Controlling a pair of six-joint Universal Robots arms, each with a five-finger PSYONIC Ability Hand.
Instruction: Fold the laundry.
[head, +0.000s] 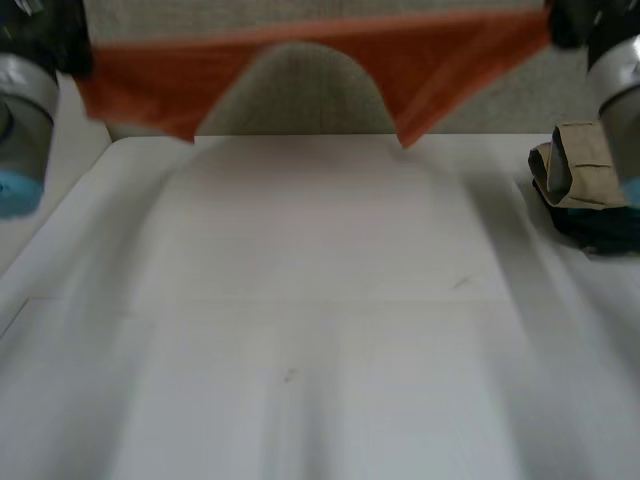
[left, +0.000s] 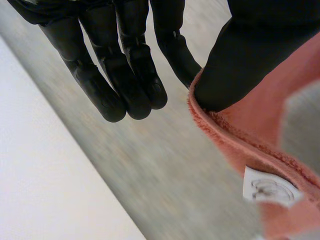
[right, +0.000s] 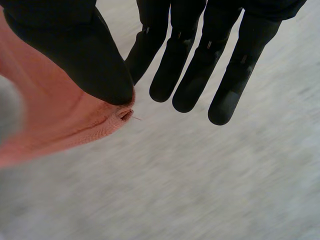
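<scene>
There's the orange towel (head: 320, 50) stretched above the counter (head: 320, 320), left robot hand (left: 132, 75) and right robot hand (right: 75, 55) each thumb-pinching a top corner; best lower both evenly, tension level

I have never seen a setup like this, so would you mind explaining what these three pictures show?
This is a two-armed robot at a white table, folding laundry. The wide picture comes from a camera between and behind the arms, looking down. The other two come from a camera on each wrist, looking along the black fingers. The left robot hand and the right robot hand each pinch one end of an orange cloth under the thumb, with the other fingers straight. The cloth hangs stretched between them in the air, above the table's far edge. A white label sits near the left grip. A folded pile of beige and dark laundry lies beside the right arm. A grey surface shows behind the table.
</scene>
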